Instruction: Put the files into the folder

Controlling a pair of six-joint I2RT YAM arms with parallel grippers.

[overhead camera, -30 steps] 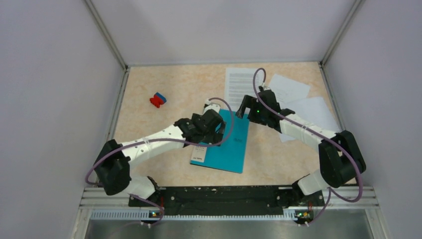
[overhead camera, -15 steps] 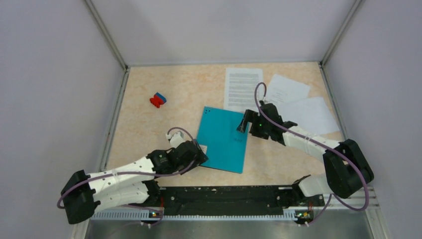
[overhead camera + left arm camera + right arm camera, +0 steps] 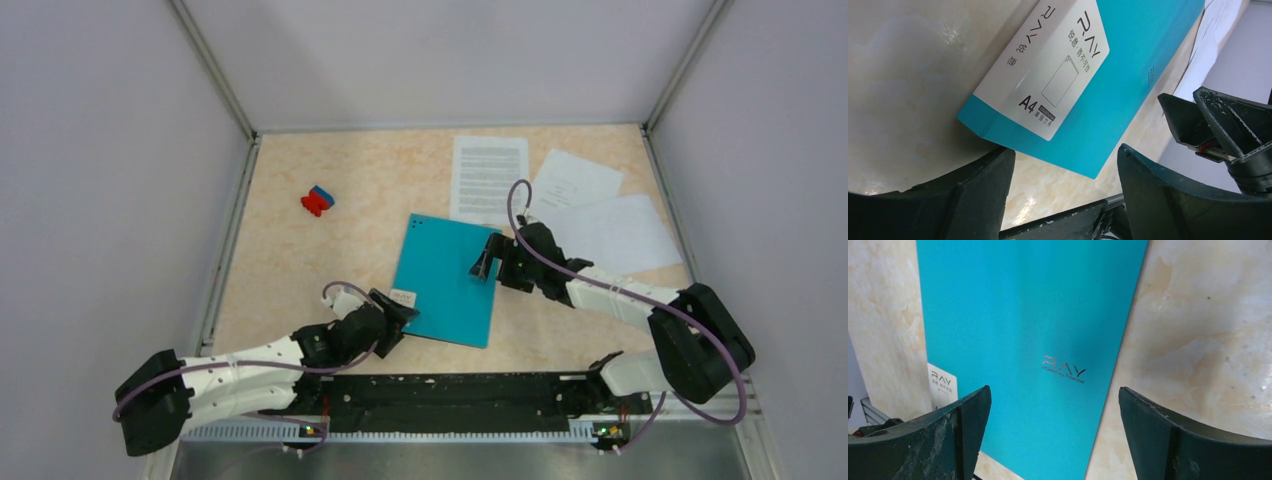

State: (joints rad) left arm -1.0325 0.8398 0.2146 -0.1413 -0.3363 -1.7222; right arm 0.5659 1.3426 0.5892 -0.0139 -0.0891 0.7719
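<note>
The folder (image 3: 445,280) lies closed and flat mid-table (image 3: 300,260). Its long axis runs near to far, with the far end leaning slightly right. The left hand (image 3: 398,310) is released, fingers spread at the near-left label (image 3: 402,298). The right hand (image 3: 485,262) is released over the folder's far-right part. The files (image 3: 488,180) lie far right.

Bright, even light; soft shadow on folder (image 3: 1023,305).

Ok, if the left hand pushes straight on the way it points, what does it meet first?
The folder: its corner with the white label lies just ahead of the open left hand, though depth is unclear.
</note>
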